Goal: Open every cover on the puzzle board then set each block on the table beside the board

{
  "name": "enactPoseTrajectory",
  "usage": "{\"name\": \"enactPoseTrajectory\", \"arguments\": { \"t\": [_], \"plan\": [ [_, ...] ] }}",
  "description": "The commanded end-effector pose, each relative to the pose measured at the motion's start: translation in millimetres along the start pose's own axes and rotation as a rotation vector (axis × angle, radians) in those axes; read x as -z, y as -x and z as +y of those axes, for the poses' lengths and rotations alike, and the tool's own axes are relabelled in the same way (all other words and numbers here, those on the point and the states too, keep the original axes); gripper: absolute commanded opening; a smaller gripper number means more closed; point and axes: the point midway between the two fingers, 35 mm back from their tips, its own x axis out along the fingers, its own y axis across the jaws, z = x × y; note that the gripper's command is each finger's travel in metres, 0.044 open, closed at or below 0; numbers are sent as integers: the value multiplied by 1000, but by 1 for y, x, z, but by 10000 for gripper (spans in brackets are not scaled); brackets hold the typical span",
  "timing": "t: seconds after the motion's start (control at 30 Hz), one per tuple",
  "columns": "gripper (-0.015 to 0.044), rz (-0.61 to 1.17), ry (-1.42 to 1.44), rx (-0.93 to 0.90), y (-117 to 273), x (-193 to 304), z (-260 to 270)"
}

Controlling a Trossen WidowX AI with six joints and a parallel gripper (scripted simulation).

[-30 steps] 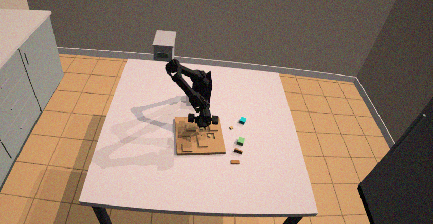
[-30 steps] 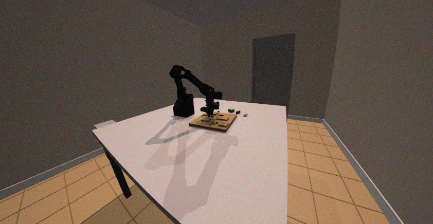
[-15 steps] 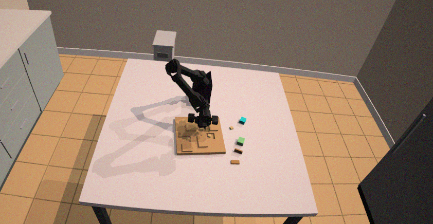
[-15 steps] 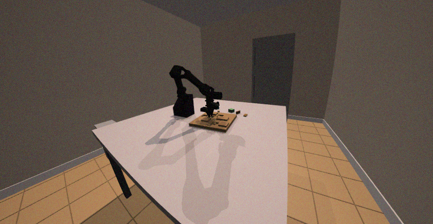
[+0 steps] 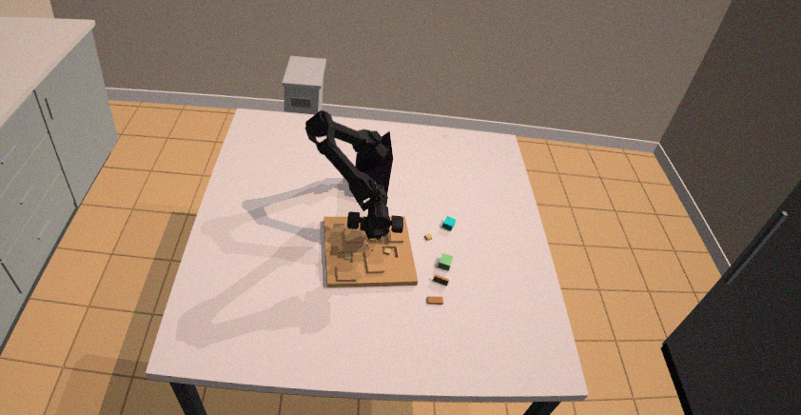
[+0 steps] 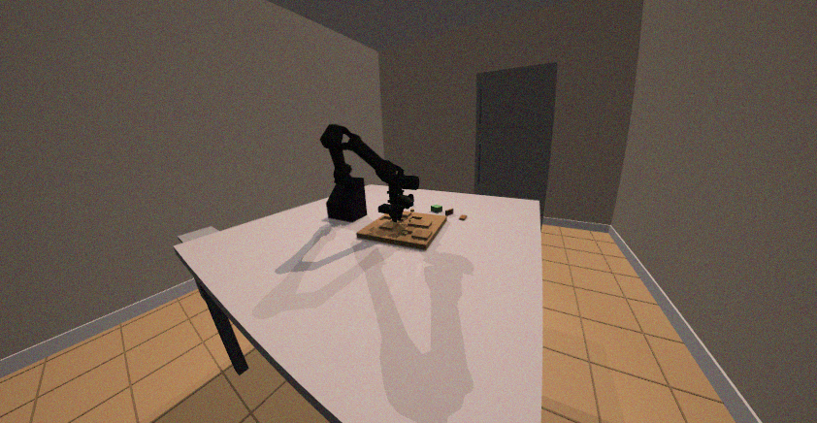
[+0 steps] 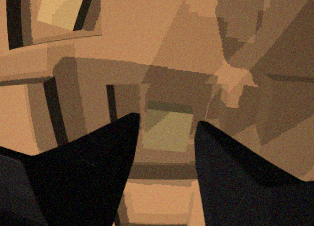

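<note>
Wrist view: pale yellow block [image 7: 167, 132] sits in its well [image 7: 127, 102], just toward 6 o'clock of the midpoint between the tips of the gripper [image 5: 376, 236] [image 6: 395, 219] [image 7: 168, 125], fingers partly spread toward 9 and 3, nothing pinched.

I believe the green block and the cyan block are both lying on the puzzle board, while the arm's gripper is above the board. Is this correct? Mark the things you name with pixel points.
Not quite: the green block [image 5: 445, 262] and the cyan block [image 5: 448, 223] lie on the table beside the board, as the top view shows.
</note>
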Motion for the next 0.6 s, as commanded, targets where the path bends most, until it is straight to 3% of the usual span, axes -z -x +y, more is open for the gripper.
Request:
{"name": "enactPoseTrajectory", "arguments": {
  "t": [0.0,0.17,0.57],
  "plan": [
    [110,-1,-1,0,0,0,0],
    [80,-1,-1,0,0,0,0],
    [80,0,1,-1,10,-1,0]
  ]
}}
